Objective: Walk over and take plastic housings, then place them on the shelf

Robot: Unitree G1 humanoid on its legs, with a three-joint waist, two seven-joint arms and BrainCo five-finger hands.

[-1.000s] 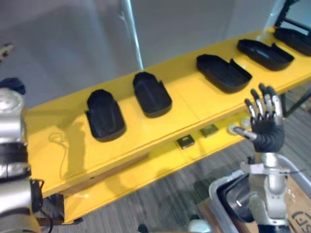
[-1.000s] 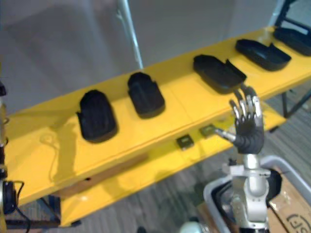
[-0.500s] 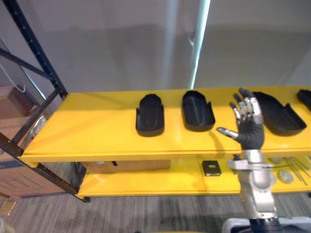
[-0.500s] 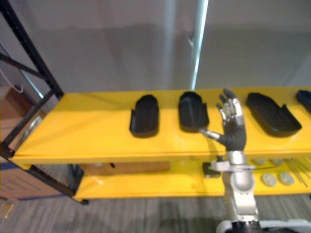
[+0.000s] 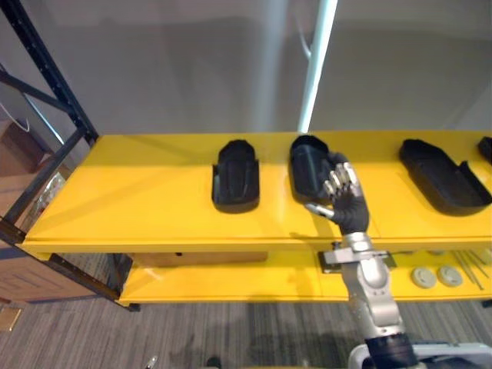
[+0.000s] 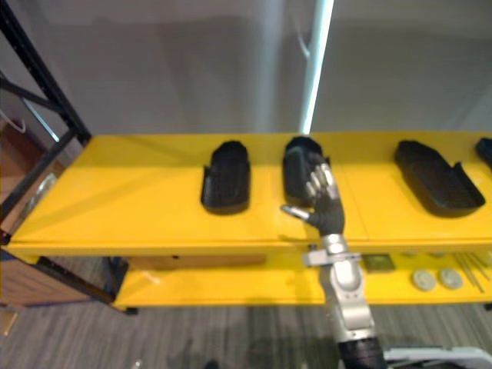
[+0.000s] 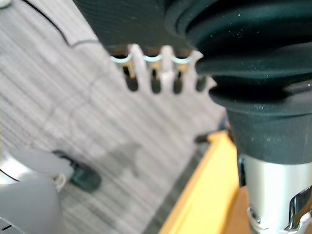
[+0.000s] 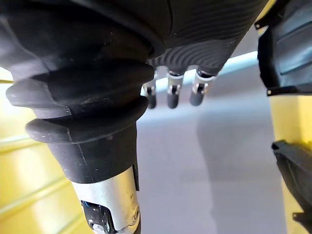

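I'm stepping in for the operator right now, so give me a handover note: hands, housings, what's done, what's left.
Left hand: open, empty, hangs over the floor.
Right hand: open, empty, raised in front of the second housing; I cannot tell if it touches.
Housings: four lie in a row on the shelf, top tier: left housing, second housing, third housing, edge housing.
Done: those four are placed.
Left: neither hand holds a housing; fetch any that remain.
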